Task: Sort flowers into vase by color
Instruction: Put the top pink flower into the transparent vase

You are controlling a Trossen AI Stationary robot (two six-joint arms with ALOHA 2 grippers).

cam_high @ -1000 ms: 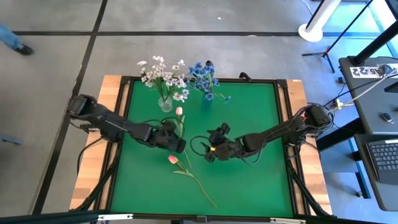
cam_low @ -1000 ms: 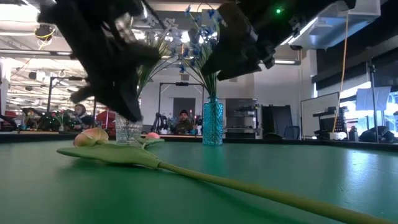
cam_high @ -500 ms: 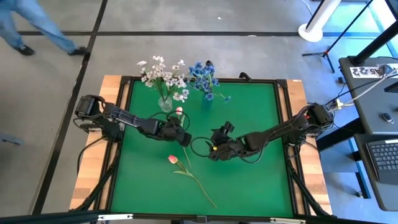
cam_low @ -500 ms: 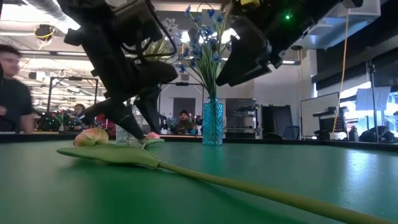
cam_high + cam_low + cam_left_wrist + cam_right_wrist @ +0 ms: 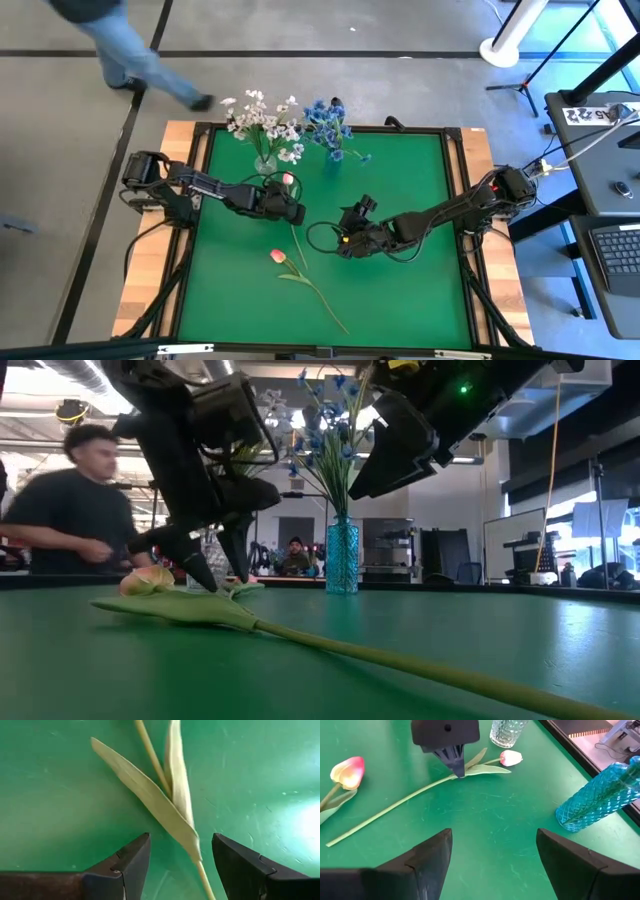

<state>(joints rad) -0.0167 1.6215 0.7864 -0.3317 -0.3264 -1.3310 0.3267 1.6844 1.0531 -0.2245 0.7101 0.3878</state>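
Your left hand [image 5: 179, 862] is spread open astride the tulip stem [image 5: 202, 877]; close off-centre and you'll pinch a leaf [image 5: 145, 795], not stem.

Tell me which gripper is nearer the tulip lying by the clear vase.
Left. The left gripper is down over that tulip, open fingers straddling its stem and leaves; the right gripper hangs open farther off, mid-table.
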